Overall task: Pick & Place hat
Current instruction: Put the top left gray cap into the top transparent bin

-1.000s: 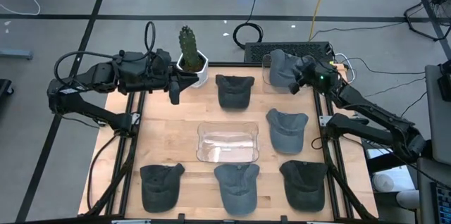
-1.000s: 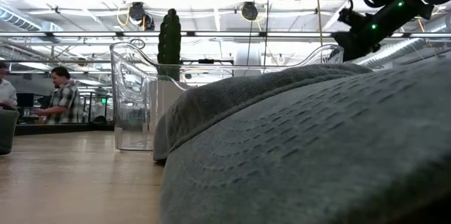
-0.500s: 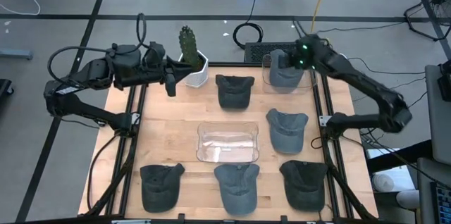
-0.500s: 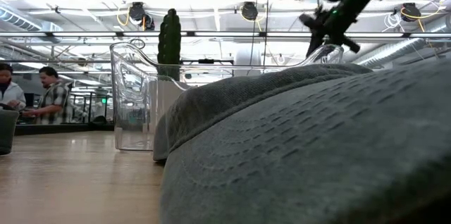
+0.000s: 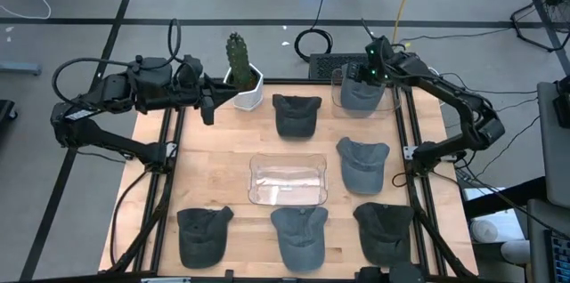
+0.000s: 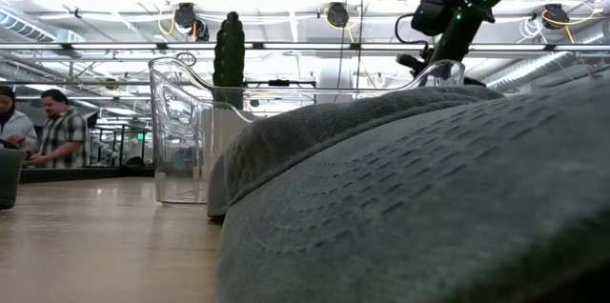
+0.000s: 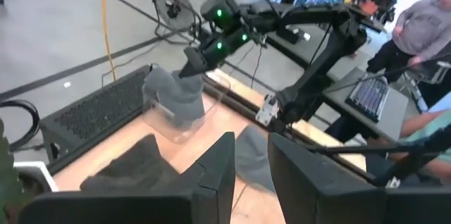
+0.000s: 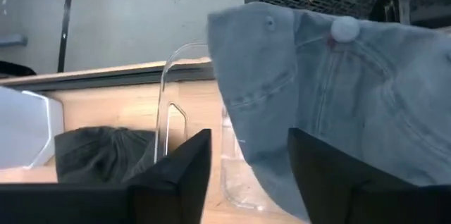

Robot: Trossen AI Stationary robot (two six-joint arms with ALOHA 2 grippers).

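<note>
The right hand (image 5: 369, 71) hangs with its jaws apart over the grey denim cap (image 5: 359, 90), which sits in the clear plastic bin (image 5: 338, 96) at the desk's (image 5: 223, 176) one o'clock corner, apparently just dropped there. The left hand (image 5: 207, 108) waits at eleven o'clock, jaws narrowly parted, empty. The potted green cactus (image 5: 237, 56) stands beside it; five other caps and another clear tray (image 5: 287, 181) crowd the desk.

In the low view a grey fabric cap (image 6: 429, 208), blurred and cut off by the picture's edge, hides most of the wooden tabletop (image 6: 95, 246). The clear plastic bin (image 5: 343, 105) partly screens the blue-grey denim cap (image 5: 361, 92).
</note>
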